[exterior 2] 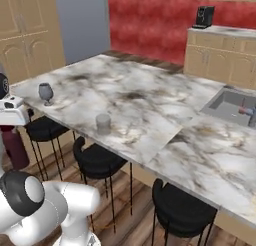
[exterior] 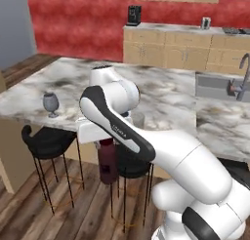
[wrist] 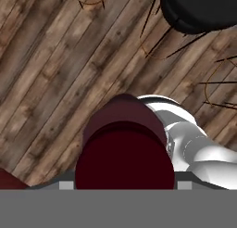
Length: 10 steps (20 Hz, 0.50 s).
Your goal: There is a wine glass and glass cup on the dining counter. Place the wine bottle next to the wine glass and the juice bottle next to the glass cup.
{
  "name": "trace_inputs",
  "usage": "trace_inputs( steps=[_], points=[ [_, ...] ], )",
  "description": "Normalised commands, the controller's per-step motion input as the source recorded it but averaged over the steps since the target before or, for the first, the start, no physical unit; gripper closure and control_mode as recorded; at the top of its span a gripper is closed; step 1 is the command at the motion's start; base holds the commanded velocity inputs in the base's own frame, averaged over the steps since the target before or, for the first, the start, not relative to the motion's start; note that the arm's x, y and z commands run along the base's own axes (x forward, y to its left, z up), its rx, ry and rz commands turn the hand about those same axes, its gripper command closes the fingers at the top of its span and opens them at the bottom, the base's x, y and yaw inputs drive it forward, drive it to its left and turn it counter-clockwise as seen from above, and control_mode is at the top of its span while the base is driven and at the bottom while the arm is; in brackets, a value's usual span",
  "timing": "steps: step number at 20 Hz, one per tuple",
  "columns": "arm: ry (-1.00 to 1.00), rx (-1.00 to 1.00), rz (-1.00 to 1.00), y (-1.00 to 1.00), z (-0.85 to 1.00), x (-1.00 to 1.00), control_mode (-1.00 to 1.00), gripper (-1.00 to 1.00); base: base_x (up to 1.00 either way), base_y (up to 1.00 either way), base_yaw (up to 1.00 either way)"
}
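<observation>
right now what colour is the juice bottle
Dark maroon; the juice bottle shows best in the left base view.

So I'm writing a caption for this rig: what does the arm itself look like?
The arm is built of glossy white rounded links with dark grey joint bands and small lettering on one band. The tool hangs from a boxy white hand. No cables show.

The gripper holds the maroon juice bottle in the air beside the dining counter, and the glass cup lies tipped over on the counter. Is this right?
Not quite: the glass cup stands upright on the dining counter, as the right base view shows. The gripper does hold the juice bottle beside the counter.
</observation>
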Motion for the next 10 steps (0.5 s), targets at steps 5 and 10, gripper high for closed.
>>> trace_inputs(
  steps=[5,10],
  points=[
    [0.0,0.0,0.0,0.0,0.0,0.0,1.0,1.0,0.55,0.01,-0.46],
    [0.0,0.0,0.0,0.0,0.0,0.0,1.0,1.0,0.53,0.0,-0.48]
  ],
)
